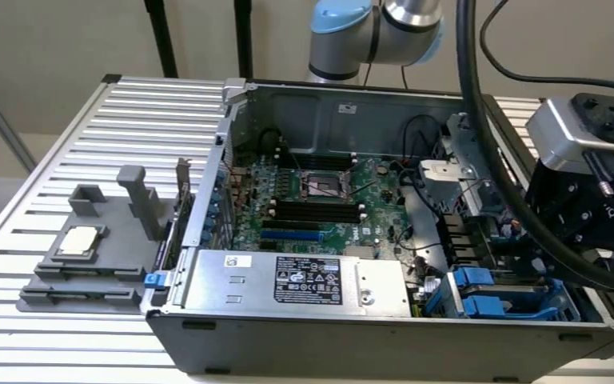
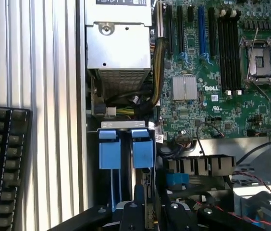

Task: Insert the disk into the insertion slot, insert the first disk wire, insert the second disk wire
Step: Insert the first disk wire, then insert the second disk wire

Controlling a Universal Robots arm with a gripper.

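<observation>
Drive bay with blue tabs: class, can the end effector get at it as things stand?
Probably yes: the computer case is open, the end effector hangs just over the drive bay, and nothing seems to lie between.

The arm stood at the back, its blue-capped joint turned toward the exterior view's right. Its black gripper hung low on that side, pointing downward, with a grey camera box mounted on the wrist above it.
</observation>
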